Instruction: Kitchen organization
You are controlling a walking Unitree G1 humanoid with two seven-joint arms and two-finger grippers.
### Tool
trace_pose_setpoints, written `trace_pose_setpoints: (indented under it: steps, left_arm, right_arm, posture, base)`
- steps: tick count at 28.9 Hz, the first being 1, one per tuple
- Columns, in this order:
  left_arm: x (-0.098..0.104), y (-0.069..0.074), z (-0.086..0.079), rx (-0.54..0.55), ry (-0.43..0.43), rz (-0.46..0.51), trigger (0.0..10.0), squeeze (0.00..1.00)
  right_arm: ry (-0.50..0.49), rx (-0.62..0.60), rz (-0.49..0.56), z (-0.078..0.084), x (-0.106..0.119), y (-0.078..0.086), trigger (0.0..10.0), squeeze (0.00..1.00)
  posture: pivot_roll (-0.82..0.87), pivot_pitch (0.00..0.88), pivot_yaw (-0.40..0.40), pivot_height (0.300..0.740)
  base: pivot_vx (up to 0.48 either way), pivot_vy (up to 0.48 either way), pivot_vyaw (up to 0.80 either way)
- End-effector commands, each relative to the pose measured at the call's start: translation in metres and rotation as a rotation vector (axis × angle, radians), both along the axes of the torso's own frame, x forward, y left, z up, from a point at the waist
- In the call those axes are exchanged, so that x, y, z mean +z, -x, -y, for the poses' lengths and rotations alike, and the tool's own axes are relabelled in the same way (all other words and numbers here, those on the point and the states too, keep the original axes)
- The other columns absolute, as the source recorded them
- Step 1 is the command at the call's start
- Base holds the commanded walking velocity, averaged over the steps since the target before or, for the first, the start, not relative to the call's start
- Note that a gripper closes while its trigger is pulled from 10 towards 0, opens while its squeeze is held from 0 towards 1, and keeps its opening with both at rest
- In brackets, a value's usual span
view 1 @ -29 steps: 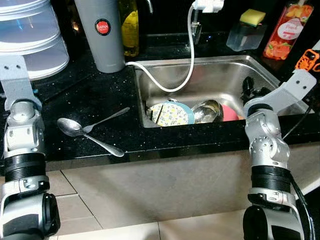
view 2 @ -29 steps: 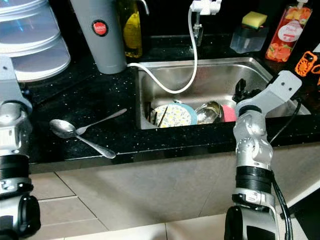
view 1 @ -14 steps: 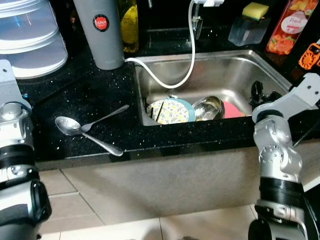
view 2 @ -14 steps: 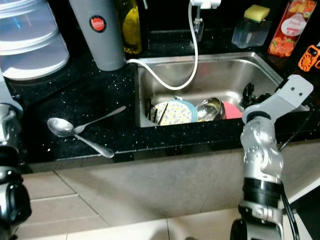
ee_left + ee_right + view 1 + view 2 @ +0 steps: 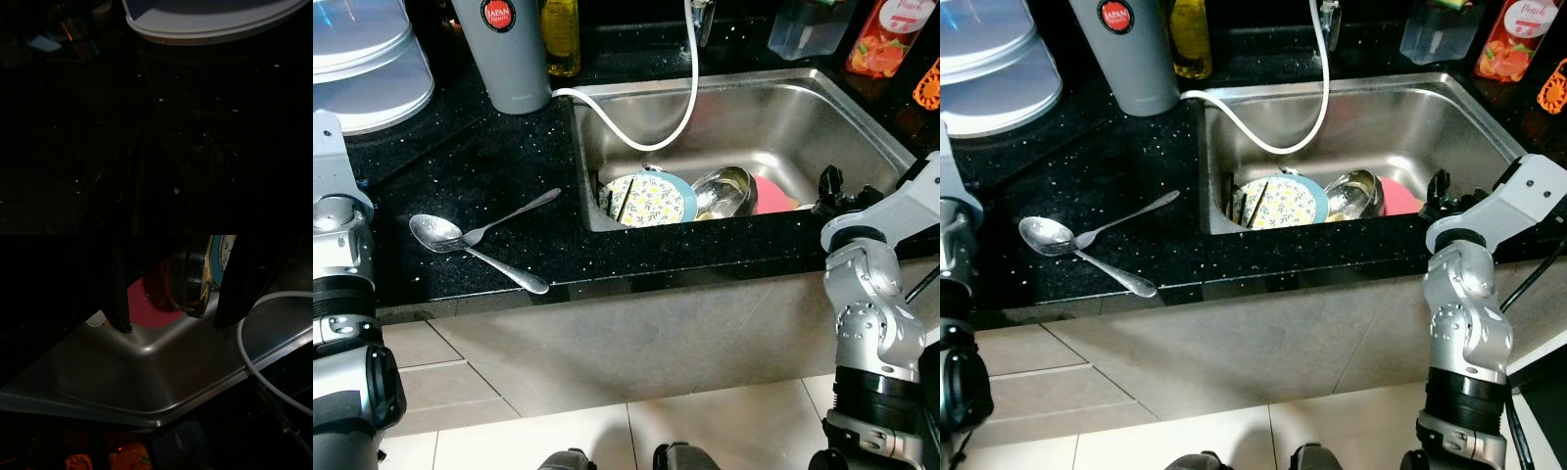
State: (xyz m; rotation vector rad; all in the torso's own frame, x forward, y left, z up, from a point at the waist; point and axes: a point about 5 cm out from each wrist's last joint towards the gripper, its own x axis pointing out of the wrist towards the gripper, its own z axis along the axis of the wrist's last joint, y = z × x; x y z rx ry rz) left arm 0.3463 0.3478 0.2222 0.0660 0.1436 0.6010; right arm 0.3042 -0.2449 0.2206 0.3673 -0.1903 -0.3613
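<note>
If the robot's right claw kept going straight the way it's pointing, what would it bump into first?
Probably the clear box or the peach bottle behind the sink: the open right claw points level over the sink towards its far side, though depth is hard to judge.

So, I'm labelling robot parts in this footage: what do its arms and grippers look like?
Both arms, the left arm and the right arm, are silver rounded segments joined by black ribbed bands, with flat grey brackets. A black cable runs beside the right one. The right gripper has two long black fingers.
</note>
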Motion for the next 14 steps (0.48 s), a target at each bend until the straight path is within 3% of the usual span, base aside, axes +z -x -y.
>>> trace_pose_setpoints:
  steps: [1,3,4,6,10,14]
  left_arm:
    - [0.000,0.006,-0.013,0.028,0.025,-0.011,10.0,0.00]
    - [-0.007,0.005,-0.011,-0.018,0.112,-0.024,10.0,0.00]
    - [-0.007,0.005,-0.011,-0.018,0.112,-0.024,10.0,0.00]
    - [-0.014,0.004,-0.007,-0.103,0.180,-0.055,10.0,0.00]
    - [-0.025,0.003,0.010,-0.304,0.170,-0.149,10.0,0.00]
    - [-0.029,0.005,0.023,-0.416,0.155,-0.184,10.0,0.00]
  right_arm:
    - [0.005,-0.014,-0.012,0.004,-0.001,0.004,10.0,0.00]
    - [0.009,-0.020,-0.012,0.007,0.000,0.006,10.0,0.00]
    - [0.009,-0.020,-0.012,0.007,0.000,0.006,10.0,0.00]
    - [0.014,-0.028,-0.009,0.009,0.002,0.007,10.0,0.00]
    - [0.012,-0.032,-0.015,0.011,0.002,0.008,10.0,0.00]
    - [0.005,-0.028,-0.017,0.008,0.001,0.006,10.0,0.00]
  posture:
    - [0.05,0.180,0.026,0.740]
    - [0.04,0.174,0.026,0.740]
    - [0.04,0.174,0.026,0.740]
    - [0.04,0.173,0.027,0.740]
    - [0.05,0.165,0.032,0.740]
    - [0.05,0.160,0.032,0.740]
  base:
    - [0.000,0.000,0.00]
    - [0.000,0.000,0.00]
    - [0.000,0.000,0.00]
    - [0.000,0.000,0.00]
    - [0.000,0.000,0.00]
    - [0.000,0.000,0.00]
